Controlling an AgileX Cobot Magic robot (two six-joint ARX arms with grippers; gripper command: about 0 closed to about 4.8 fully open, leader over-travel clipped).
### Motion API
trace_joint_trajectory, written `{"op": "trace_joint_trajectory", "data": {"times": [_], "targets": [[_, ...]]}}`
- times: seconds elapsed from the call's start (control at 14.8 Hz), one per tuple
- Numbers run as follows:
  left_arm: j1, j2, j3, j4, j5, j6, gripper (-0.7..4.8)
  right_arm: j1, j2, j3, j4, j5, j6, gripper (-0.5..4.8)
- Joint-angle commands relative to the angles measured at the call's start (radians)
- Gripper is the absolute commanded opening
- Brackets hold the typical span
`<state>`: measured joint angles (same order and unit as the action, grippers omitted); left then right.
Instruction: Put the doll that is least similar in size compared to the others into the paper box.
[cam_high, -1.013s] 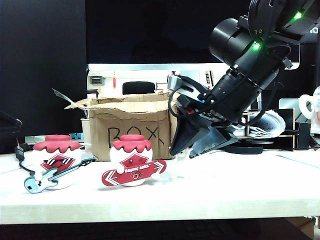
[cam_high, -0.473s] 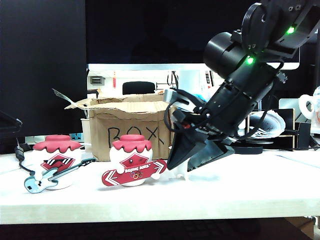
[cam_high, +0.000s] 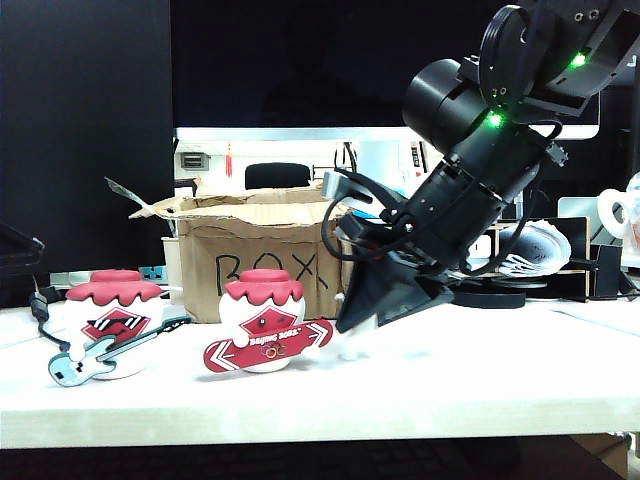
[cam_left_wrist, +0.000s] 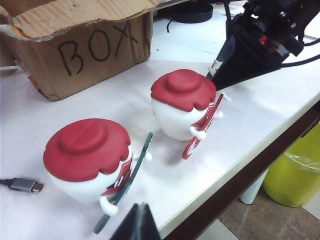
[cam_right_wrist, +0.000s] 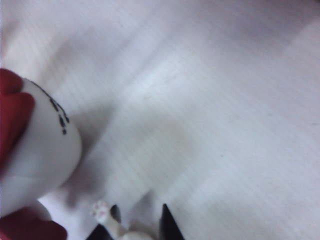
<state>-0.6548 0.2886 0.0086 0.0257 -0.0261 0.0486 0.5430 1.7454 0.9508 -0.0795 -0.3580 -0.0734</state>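
The right hand (cam_high: 352, 325) is down on the surface (cam_high: 480, 370), fingers closing around the doll (cam_right_wrist: 120, 229), just beside the red-board doll (cam_high: 265, 322). The left hand (cam_left_wrist: 136, 225) is shut and empty, held still above the table.

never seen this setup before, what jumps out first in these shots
The big black right arm dominates the right of the exterior view, angled down with its fingers closing around a tiny white doll on the table. Beside it stand two red-capped white dolls, one with a red board, one with a guitar. Behind them sits a ragged cardboard box with BOX handwritten on it.
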Motion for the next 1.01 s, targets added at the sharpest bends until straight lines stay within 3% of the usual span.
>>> {"op": "trace_joint_trajectory", "data": {"times": [0.07,0.14,0.61,1.01], "targets": [[0.001,0.001,0.001,0.013,0.004,0.0,-0.05,0.001,-0.003,0.002,0.008,0.004,-0.001,0.73],[0.001,0.001,0.001,0.013,0.004,0.0,-0.05,0.001,-0.004,0.002,0.008,0.004,-0.001,0.41],[0.001,0.0,0.001,0.013,0.004,0.0,-0.05,0.001,-0.054,0.002,0.0,-0.016,0.056,0.4],[0.002,0.0,0.001,0.013,0.004,0.0,-0.05,0.001,-0.3,0.003,0.072,-0.018,0.079,0.4]]}}
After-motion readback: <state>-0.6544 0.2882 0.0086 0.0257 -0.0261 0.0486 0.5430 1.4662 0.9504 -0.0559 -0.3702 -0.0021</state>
